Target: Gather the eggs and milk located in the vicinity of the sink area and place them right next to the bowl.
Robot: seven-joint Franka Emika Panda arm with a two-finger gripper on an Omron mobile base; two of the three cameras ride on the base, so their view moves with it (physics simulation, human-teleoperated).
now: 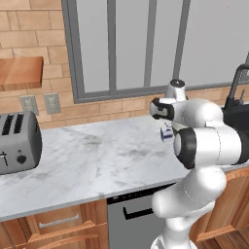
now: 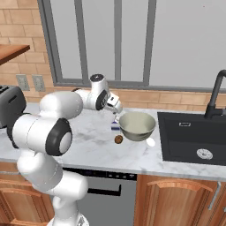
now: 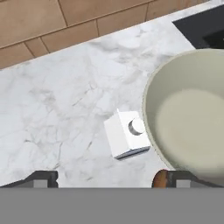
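Observation:
The pale cream-green bowl [image 2: 137, 126] [image 3: 192, 118] stands on the marble counter, left of the black sink [image 2: 194, 132]. The white milk carton [image 3: 127, 134] [image 2: 115, 124] [image 1: 167, 134] with blue markings stands on the counter close against the bowl's left side. A brown egg [image 2: 118, 139] [image 3: 159, 178] lies in front of the carton near the bowl, half hidden behind one finger in the hand view. My gripper [image 2: 115, 109] [image 3: 114, 179] hovers above the carton, open, its fingertips [image 3: 41, 179] wide apart with nothing between them.
A grey toaster [image 1: 17, 141] sits at the counter's left end. The tall black faucet [image 2: 214, 95] rises behind the sink. A small pale oval thing [image 2: 151, 142] lies between bowl and sink. Brick wall and window run along the back.

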